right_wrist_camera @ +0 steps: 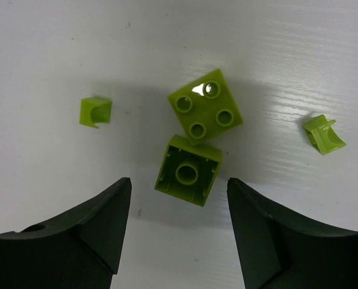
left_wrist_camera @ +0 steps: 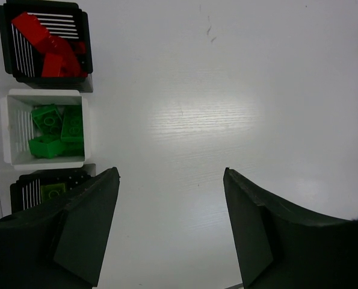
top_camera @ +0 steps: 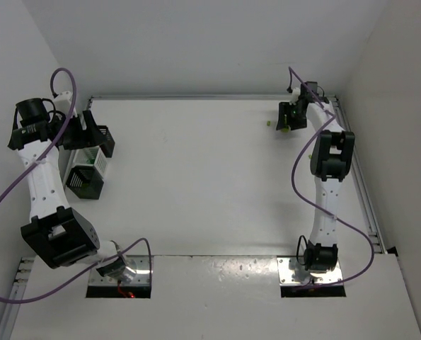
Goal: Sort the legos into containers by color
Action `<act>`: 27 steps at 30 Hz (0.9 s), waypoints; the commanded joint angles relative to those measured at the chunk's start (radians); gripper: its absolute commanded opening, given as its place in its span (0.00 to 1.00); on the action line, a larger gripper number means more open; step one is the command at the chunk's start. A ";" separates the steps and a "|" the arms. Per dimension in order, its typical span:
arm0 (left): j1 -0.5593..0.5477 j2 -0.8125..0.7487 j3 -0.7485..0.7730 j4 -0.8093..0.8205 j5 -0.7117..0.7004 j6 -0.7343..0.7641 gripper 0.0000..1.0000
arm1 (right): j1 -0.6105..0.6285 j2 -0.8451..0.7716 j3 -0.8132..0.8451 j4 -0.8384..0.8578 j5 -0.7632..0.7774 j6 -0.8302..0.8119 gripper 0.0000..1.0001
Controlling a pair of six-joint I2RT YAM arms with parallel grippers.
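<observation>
Right wrist, four yellow-green legos (right_wrist_camera: 206, 112), two tiny

Three slatted bins stand along the table's left edge: a black bin (left_wrist_camera: 87, 36), a white bin (left_wrist_camera: 9, 129) and a second black bin (left_wrist_camera: 40, 175). The first holds at least three red bricks (left_wrist_camera: 52, 45), piled too closely for an exact count. The white bin holds at least three green bricks (left_wrist_camera: 58, 129). One yellow-green brick (left_wrist_camera: 52, 189) shows in the second black bin, which is partly hidden. Near the far right corner lie four loose yellow-green pieces. Two are square four-stud bricks, a studs-up brick (right_wrist_camera: 206, 112) and an upturned brick (right_wrist_camera: 188, 170). The other two are a small piece (right_wrist_camera: 95, 111) and another small piece (right_wrist_camera: 324, 133).
</observation>
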 commanded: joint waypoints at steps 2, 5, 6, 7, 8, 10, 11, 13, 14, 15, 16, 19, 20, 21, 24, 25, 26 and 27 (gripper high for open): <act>-0.010 -0.007 0.009 0.000 0.009 0.005 0.76 | 0.004 -0.015 -0.012 0.056 0.079 0.032 0.64; -0.010 -0.016 0.009 0.000 0.009 0.005 0.76 | 0.013 -0.015 -0.036 0.079 0.104 0.032 0.59; -0.010 -0.016 0.009 0.000 0.009 0.005 0.76 | 0.013 -0.015 -0.036 0.079 0.104 0.032 0.58; -0.010 -0.016 0.009 0.000 0.009 0.005 0.76 | 0.013 -0.015 -0.036 0.088 0.116 0.032 0.51; -0.010 -0.016 0.009 0.000 0.009 0.005 0.76 | 0.013 -0.015 -0.036 0.088 0.127 0.032 0.48; -0.010 -0.016 0.009 0.000 0.009 0.014 0.76 | 0.013 -0.015 -0.047 0.088 0.127 0.032 0.37; -0.010 -0.028 0.009 0.000 -0.002 0.015 0.76 | 0.013 -0.024 -0.067 0.099 0.127 0.020 0.33; -0.010 -0.039 0.009 0.000 -0.002 0.027 0.76 | 0.013 -0.064 -0.122 0.125 0.109 0.007 0.23; -0.010 -0.039 -0.002 0.010 -0.002 0.037 0.76 | 0.013 -0.084 -0.171 0.125 0.090 -0.012 0.20; -0.010 -0.053 -0.012 0.010 -0.002 0.038 0.76 | 0.013 -0.108 -0.203 0.139 0.069 -0.013 0.18; -0.010 -0.071 -0.012 0.019 0.015 0.038 0.76 | 0.013 -0.174 -0.239 0.139 -0.003 -0.044 0.15; -0.010 -0.114 -0.043 0.020 0.085 0.065 0.77 | 0.022 -0.310 -0.418 0.139 -0.188 -0.107 0.13; -0.010 -0.125 -0.061 0.020 0.101 0.065 0.78 | 0.036 -0.366 -0.473 0.139 -0.229 -0.137 0.13; -0.010 -0.125 -0.071 0.020 0.111 0.074 0.78 | 0.068 -0.489 -0.591 0.139 -0.255 -0.196 0.13; -0.010 -0.136 -0.113 -0.040 0.215 0.102 0.78 | 0.179 -0.736 -0.797 0.159 -0.339 -0.276 0.12; -0.010 -0.136 -0.129 -0.055 0.252 0.111 0.78 | 0.207 -0.788 -0.832 0.159 -0.358 -0.276 0.12; -0.022 -0.136 -0.150 -0.066 0.330 0.111 0.78 | 0.233 -0.831 -0.857 0.159 -0.394 -0.276 0.12; -0.034 -0.147 -0.195 -0.083 0.370 0.111 0.78 | 0.287 -0.887 -0.881 0.159 -0.449 -0.263 0.11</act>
